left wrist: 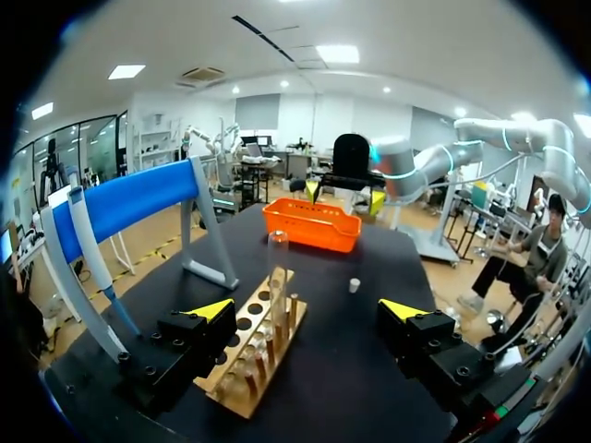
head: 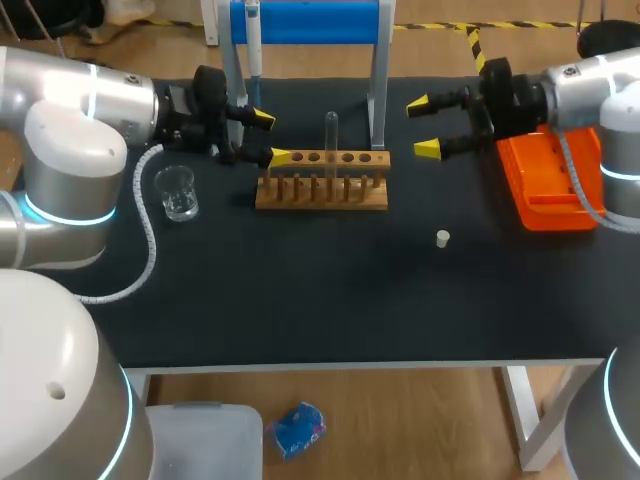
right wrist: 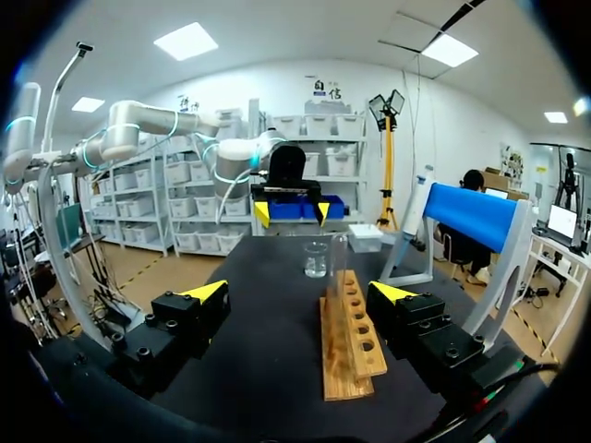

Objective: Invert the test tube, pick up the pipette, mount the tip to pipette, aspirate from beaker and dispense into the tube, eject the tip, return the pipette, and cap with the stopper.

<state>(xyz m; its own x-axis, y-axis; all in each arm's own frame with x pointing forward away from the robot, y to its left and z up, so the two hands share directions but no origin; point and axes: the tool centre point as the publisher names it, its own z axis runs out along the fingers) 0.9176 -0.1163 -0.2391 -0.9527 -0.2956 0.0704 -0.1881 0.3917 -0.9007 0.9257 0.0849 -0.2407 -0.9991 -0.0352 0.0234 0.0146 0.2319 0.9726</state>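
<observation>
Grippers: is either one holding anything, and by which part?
Nothing is held: the left gripper and right gripper are both open, either side of the wooden test tube rack.

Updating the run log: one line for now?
left gripper open by rack; right gripper open; test tube standing in rack; pipette on stand
</observation>
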